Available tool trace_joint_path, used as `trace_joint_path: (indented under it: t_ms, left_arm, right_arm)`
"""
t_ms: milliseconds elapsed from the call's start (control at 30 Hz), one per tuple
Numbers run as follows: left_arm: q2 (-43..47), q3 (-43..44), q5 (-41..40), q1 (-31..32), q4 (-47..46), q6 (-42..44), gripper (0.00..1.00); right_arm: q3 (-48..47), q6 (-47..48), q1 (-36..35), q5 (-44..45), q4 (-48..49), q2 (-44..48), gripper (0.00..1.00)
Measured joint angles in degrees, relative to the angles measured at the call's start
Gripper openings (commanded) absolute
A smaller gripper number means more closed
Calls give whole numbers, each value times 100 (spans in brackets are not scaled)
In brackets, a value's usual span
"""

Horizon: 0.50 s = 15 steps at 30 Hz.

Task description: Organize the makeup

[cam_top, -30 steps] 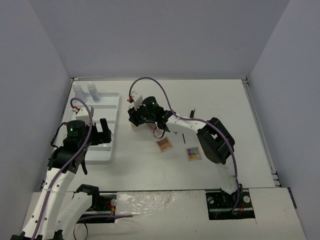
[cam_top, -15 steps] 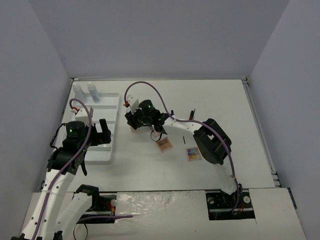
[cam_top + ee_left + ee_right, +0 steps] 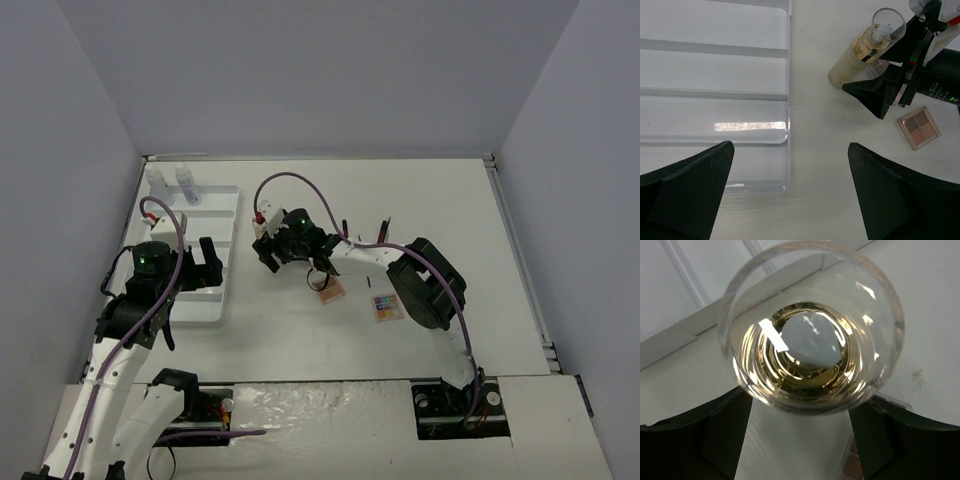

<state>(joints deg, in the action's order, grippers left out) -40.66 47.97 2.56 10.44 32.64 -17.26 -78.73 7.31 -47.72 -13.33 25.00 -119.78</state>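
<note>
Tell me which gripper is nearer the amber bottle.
Right. The right gripper has the amber bottle between its fingers. The left gripper hangs open over the tray edge, apart from the bottle.

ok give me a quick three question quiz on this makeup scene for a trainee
1. True or false: the two clear bottles lie flat on the bare table next to the palettes.
2. Which pincer has the amber bottle between its fingers? A left, B right, C neither.
3. Fill in: ___ eyeshadow palettes lie on the table in the top view.

Key:
1. False. They stand upright at the far end of the white tray.
2. B. The right pincer has a finger on either side of it.
3. Two, one brown-toned and one multicoloured.
</note>
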Motion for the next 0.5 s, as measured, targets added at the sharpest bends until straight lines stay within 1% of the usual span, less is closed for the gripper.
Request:
trace_joint_path:
  t_ms: [33, 67, 100, 300, 433, 500]
  left_arm:
    - [0, -2, 4, 0, -10, 1, 97]
    - [0, -12, 14, 0, -41, 2, 97]
    - [2, -35, 25, 0, -89, 2, 97]
    - [-93, -257, 91, 0, -416, 4, 97]
    - [-441, -356, 178, 8, -858, 2, 97]
    - [-720, -366, 198, 46, -1140, 2, 97]
  right_arm:
    - [64, -5, 0, 10, 5, 51, 84]
    - [149, -13, 0, 24, 10, 135, 94]
    - [246, -17, 0, 45, 2, 239, 98]
    - [960, -107, 0, 248, -4, 1279, 100]
    - [1753, -235, 0, 650, -240, 2528, 100]
    - [2005, -316, 5, 908, -367, 3148, 100]
